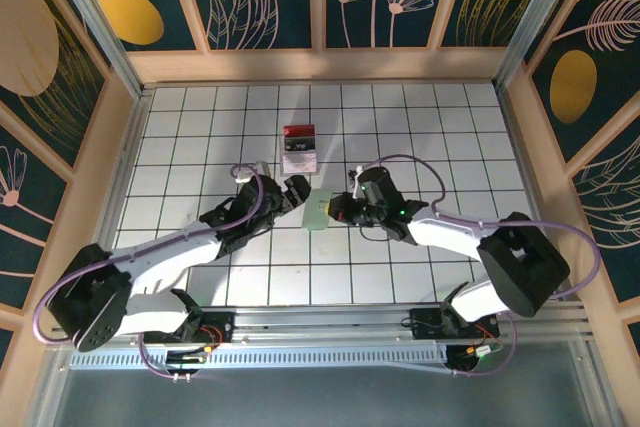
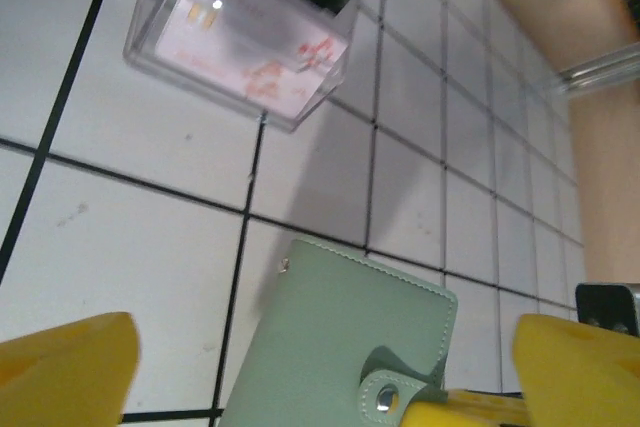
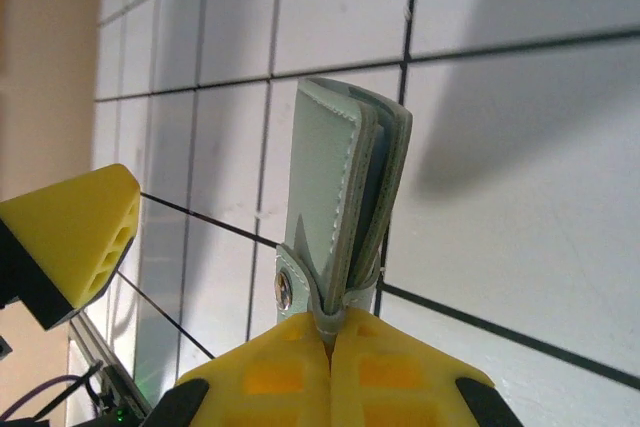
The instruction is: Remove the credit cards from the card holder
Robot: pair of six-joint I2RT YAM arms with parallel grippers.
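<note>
Our right gripper (image 3: pixel 330 327) is clenched: its two yellow fingers (image 3: pixel 400 372) meet flush. Between their tips we see the strap tab (image 3: pixel 330 292) of the card holder (image 3: pixel 335 177) pinched, just beside its metal snap (image 3: pixel 287 287). The holder is closed, its pale green leaves stacked and seen edge-on from this wrist. It reaches away from the fingertips over the white tiled table (image 3: pixel 520 137); we cannot tell whether its far end touches the tiles. Our left gripper (image 2: pixel 325 347) is released, its yellow fingers (image 2: pixel 60 377) spread wide to either side of the holder and touching nothing. From that wrist we see the holder's flat green face, with the snap at its near edge. From above, the card holder (image 1: pixel 318 212) sits between the left gripper (image 1: pixel 297 193) and the right gripper (image 1: pixel 338 209), near the middle of the table (image 1: pixel 440 127). Just beyond it, and apart from it, stands a clear plastic box with cards in it
</note>
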